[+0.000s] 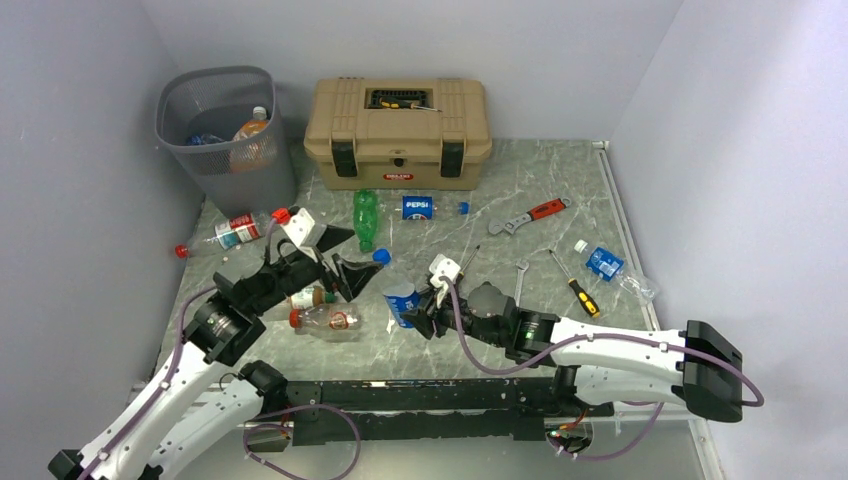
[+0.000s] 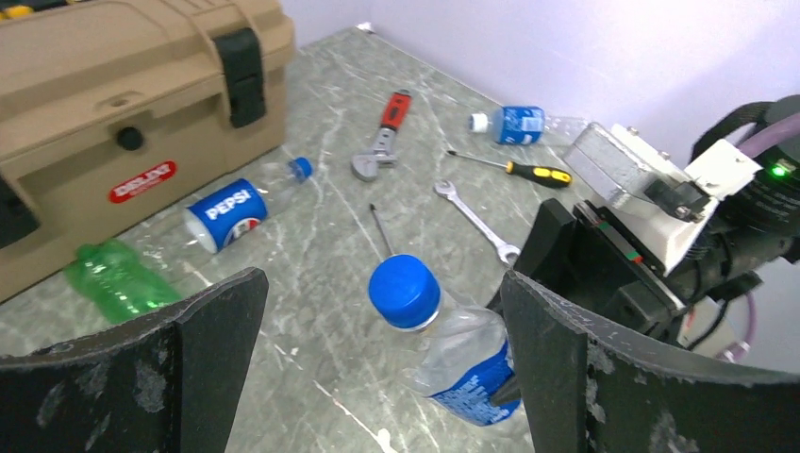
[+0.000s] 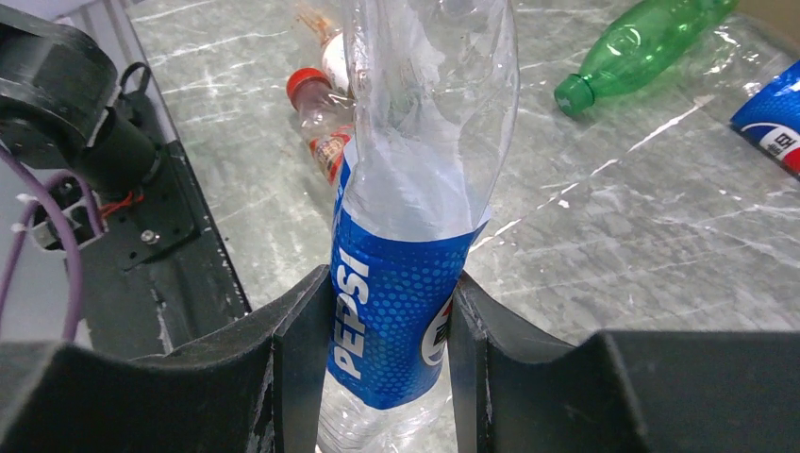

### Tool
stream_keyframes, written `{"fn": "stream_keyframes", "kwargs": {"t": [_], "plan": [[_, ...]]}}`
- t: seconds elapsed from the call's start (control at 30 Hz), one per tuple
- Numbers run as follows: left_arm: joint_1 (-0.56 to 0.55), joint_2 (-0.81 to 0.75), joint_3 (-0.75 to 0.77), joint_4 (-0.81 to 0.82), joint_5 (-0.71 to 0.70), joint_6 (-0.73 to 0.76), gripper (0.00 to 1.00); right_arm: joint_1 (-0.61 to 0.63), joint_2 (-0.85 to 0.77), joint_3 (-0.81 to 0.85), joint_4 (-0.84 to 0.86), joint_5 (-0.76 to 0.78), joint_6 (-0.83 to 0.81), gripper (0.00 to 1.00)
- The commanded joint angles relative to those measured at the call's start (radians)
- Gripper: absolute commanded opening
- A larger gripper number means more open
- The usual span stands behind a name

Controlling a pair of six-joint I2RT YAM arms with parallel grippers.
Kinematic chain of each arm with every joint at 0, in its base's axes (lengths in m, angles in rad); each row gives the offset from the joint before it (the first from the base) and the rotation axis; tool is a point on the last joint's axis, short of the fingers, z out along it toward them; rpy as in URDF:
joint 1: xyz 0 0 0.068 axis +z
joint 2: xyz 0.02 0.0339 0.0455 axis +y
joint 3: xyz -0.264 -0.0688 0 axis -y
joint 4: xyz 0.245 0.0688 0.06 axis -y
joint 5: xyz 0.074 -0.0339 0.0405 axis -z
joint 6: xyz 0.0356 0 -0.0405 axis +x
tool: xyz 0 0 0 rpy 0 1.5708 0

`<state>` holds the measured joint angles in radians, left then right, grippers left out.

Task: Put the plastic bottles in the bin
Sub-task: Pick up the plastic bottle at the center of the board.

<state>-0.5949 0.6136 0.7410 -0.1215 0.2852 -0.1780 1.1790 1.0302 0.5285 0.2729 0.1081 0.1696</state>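
R end effector (image 3: pixel 385 363) tight around Pepsi bottle (image 3: pixel 415 217)

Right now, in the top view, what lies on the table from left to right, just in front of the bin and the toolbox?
Red-labelled bottle → green bottle → Pepsi bottle → red-handled wrench.

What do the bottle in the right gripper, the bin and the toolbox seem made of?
The Pepsi bottle: thin clear plastic, glossy; its walls are creased and see-through. The bin: grey mesh, probably metal wire; the inside shows through. The toolbox: likely moulded plastic, tan, matte, with rounded edges.
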Motion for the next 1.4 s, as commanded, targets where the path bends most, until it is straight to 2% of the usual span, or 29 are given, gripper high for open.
{"fn": "stream_keyframes", "kwargs": {"t": [0.0, 0.27, 0.53, 0.67, 0.87, 1.0, 1.13, 1.2, 1.3, 1.37], "plan": [[0.004, 0.044, 0.031, 0.054, 0.163, -0.029, 1.00, 0.026, -0.018, -0.020, 0.130, 0.101, -0.082, 0.10], [0.004, 0.110, 0.040, 0.072, 0.210, -0.073, 0.99, 0.096, -0.016, -0.045, 0.233, 0.276, -0.147, 0.02], [0.009, 0.097, 0.008, 0.112, 0.145, -0.084, 0.98, 0.220, 0.044, -0.020, 0.287, 0.477, -0.268, 0.00], [0.015, 0.085, -0.010, 0.156, 0.169, -0.089, 0.93, 0.254, 0.082, -0.014, 0.330, 0.544, -0.307, 0.00], [0.017, 0.109, -0.006, 0.162, 0.224, -0.074, 0.74, 0.267, 0.099, -0.014, 0.375, 0.571, -0.326, 0.00], [0.017, 0.133, 0.006, 0.140, 0.222, -0.077, 0.80, 0.271, 0.093, -0.021, 0.403, 0.571, -0.325, 0.00], [0.017, 0.153, 0.017, 0.133, 0.240, -0.080, 0.79, 0.276, 0.102, -0.012, 0.421, 0.564, -0.327, 0.00], [0.017, 0.157, 0.015, 0.137, 0.250, -0.079, 0.74, 0.281, 0.108, -0.007, 0.425, 0.561, -0.333, 0.00], [0.017, 0.153, 0.005, 0.155, 0.256, -0.076, 0.60, 0.284, 0.116, -0.002, 0.426, 0.559, -0.339, 0.00], [0.017, 0.145, 0.000, 0.160, 0.247, -0.076, 0.57, 0.287, 0.119, 0.001, 0.425, 0.560, -0.341, 0.00]]}}
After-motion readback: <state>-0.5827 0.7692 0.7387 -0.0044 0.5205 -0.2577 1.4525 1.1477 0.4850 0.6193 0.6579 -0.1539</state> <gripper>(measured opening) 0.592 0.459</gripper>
